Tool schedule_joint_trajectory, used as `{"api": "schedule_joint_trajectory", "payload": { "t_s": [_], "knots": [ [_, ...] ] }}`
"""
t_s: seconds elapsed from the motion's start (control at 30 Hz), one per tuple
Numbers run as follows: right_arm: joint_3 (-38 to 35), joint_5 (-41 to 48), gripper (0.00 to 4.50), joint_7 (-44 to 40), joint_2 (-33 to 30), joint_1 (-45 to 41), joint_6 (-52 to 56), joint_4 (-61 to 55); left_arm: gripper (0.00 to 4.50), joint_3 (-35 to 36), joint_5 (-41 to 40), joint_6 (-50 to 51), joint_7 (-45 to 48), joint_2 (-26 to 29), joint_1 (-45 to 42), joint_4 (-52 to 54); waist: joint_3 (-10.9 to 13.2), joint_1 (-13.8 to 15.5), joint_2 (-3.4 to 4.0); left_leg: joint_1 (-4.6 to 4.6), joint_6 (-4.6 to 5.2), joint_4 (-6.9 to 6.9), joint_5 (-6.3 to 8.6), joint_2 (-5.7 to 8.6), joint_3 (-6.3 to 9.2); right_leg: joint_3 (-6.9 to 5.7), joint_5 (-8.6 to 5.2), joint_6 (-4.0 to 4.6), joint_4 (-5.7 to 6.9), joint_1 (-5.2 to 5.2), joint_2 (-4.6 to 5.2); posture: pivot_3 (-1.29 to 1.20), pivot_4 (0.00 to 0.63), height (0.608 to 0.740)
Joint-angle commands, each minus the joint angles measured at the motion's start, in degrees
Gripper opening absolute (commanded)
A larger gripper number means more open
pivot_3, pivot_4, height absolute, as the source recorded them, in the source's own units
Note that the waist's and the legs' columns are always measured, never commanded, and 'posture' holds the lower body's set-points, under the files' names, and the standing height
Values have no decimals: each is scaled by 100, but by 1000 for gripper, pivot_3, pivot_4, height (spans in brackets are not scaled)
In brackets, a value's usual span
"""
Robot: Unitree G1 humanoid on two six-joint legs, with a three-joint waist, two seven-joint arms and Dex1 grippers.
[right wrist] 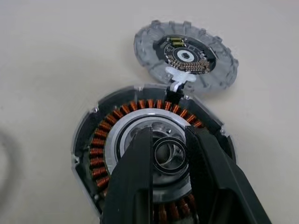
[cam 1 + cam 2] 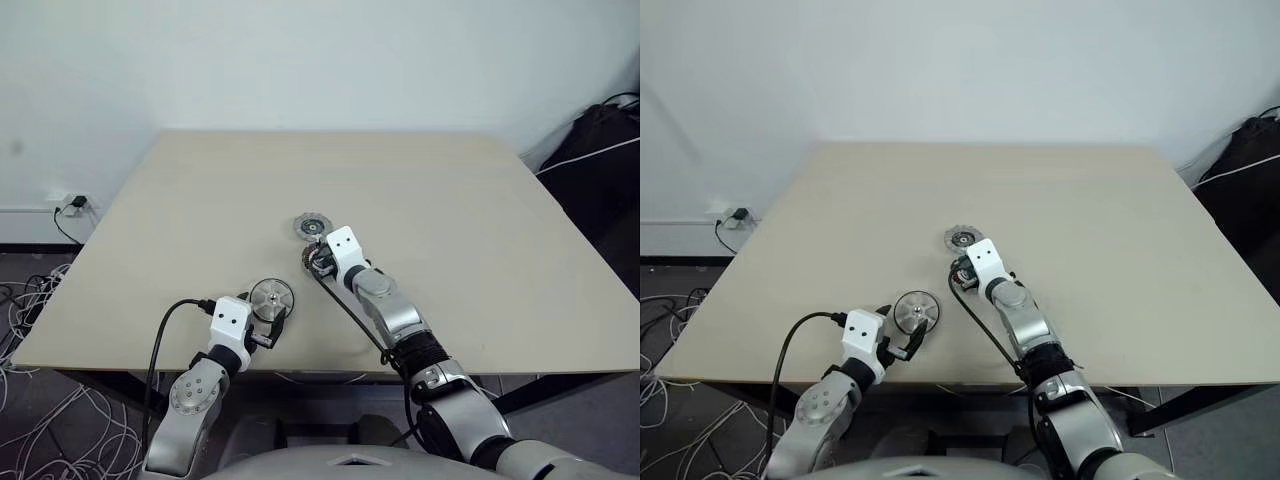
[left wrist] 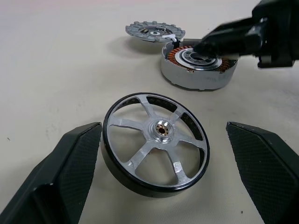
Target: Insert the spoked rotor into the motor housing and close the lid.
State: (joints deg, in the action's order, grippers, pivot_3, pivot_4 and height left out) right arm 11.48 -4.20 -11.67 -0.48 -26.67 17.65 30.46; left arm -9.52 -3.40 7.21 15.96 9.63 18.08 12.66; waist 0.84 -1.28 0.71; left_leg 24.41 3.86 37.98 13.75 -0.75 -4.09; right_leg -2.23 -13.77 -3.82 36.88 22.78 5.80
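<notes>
On a beige table (image 2: 450, 200), the left gripper (image 3: 163, 177) is spread wide around the spoked rotor (image 3: 156, 143) at the near edge, not yet pinching it. Farther off, the right gripper (image 1: 169, 154) has narrowly parted fingers over the silver centre of the motor housing (image 1: 100, 144) — whether they grip the small metal ring (image 1: 169, 155) there is unclear. The lid (image 1: 187, 56) lies just beyond, joined by a white tab. Judged best: clear the housing centre first, then close evenly on the rotor's rim.
</notes>
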Motion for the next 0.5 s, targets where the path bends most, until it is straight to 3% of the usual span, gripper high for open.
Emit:
{"api": "schedule_joint_trajectory", "payload": {
  "t_s": [0.03, 0.5],
  "knots": [
    [12, -38, 684, -18, 74, -236, -206, 51, 4500, 22, 7, -119, -27, -22, -49, 114, 0, -12, 0, -1, -1, 0, -1, -3, 0, 1, 1, 1, 0, 0, -3, 0, 0, 740],
    [-47, -9, 684, -46, 204, -580, -509, 725, 4500, 15, 23, -122, -45, -42, -4, 124, 1, -44, 2, -8, -33, -2, -13, -45, -12, 2, 18, 27, 2, 5, -37, 0, 0, 740]
  ]
}}
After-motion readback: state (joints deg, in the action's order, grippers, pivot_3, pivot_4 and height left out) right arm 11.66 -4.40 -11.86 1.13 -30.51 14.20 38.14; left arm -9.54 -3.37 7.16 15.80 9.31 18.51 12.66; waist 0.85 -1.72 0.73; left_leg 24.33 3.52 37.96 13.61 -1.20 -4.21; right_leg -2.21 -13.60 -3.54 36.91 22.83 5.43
